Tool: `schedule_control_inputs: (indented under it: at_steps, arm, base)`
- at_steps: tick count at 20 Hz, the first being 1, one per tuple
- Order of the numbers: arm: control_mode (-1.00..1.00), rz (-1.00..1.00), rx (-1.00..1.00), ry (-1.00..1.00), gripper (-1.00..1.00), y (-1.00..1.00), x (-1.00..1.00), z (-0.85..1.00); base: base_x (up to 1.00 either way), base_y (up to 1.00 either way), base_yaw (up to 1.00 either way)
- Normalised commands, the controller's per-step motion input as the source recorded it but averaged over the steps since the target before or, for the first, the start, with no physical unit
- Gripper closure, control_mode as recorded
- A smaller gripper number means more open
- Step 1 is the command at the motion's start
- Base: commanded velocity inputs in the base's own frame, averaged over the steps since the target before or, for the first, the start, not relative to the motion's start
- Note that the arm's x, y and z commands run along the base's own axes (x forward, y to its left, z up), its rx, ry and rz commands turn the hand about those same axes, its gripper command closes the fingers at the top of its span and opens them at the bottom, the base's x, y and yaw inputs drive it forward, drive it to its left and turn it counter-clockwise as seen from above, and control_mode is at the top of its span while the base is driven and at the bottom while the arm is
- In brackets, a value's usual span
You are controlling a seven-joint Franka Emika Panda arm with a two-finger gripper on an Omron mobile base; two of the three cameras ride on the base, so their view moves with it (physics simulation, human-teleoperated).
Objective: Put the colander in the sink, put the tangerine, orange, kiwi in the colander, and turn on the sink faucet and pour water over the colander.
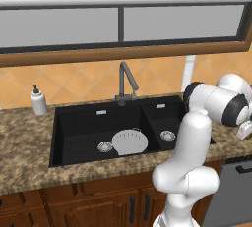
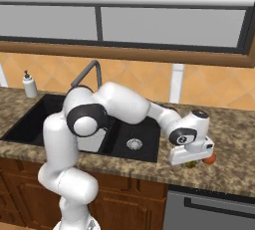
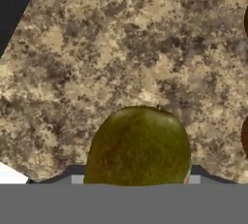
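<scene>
Hand view: kiwi (image 3: 139,145) sits close against the gripper (image 3: 135,182), lower part cut off by the frame bottom; finger tips mostly hidden, so cannot tell if it is gripped or the jaws merely flank it. Right base view: hand low over the worktop (image 2: 234,139) right of the sink (image 2: 132,144), near its front edge. An orange fruit (image 2: 210,159) peeks out beside the hand. Colander (image 1: 130,142) lies in the wide basin. No legible writing.

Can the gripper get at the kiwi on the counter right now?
Probably yes. The gripper is low over the granite counter right of the sink, and in the hand view the kiwi sits right in front with nothing between.
</scene>
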Motion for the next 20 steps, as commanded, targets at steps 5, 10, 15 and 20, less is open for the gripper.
schedule_control_inputs:
  at_steps: [5, 10, 15, 20]
  arm:
    - [-1.0, 0.0, 0.0, -0.06, 1.0, 0.96, 0.01, 0.74]
    - [-1.0, 0.0, 0.02, 0.0, 1.0, 1.0, 0.16, 0.37]
    - [-1.0, 0.0, 0.07, 0.0, 1.0, 1.0, 0.09, 0.02]
    - [-1.0, 0.0, 0.1, 0.0, 1.0, 1.0, 0.17, 0.01]
  base:
    - [0.0, 0.0, 0.0]
    - [0.0, 0.0, 0.0]
    - [0.0, 0.0, 0.0]
    - [0.0, 0.0, 0.0]
